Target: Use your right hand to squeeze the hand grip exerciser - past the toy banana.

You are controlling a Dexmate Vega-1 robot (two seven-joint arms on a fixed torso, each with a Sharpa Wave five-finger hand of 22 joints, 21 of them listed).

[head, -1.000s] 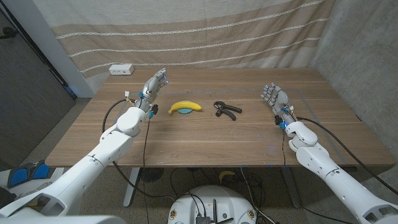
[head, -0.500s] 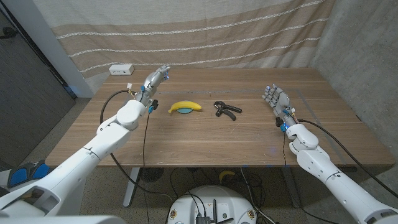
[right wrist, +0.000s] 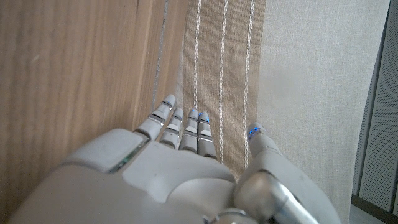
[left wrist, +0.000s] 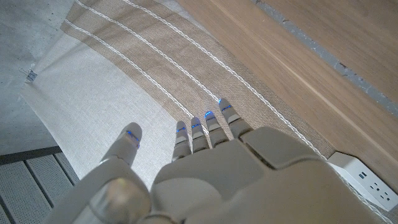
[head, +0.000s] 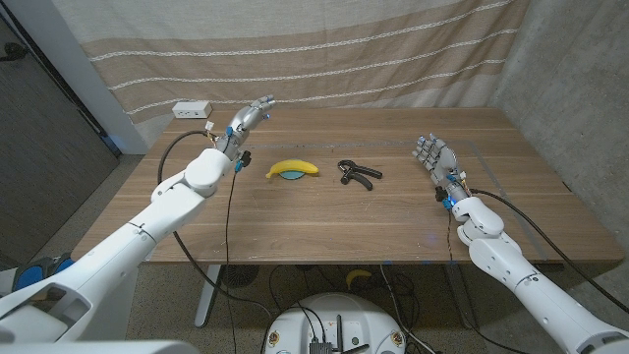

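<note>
Lifting left hand [head: 248, 116] up and toward the curtain, fingers spread, empty. Right hand [head: 433, 155] unchanged, spread, well apart from hand grip exerciser [head: 358, 173] beside toy banana [head: 293, 169]. Squeeze not started.

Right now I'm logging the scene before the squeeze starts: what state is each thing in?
Left hand: open, raised over the table's far left, holding nothing.
Right hand: open, fingers apart, holding nothing.
Grip exerciser: lying on the table, untouched, handles spread.
Banana: lying on the table, untouched.
</note>
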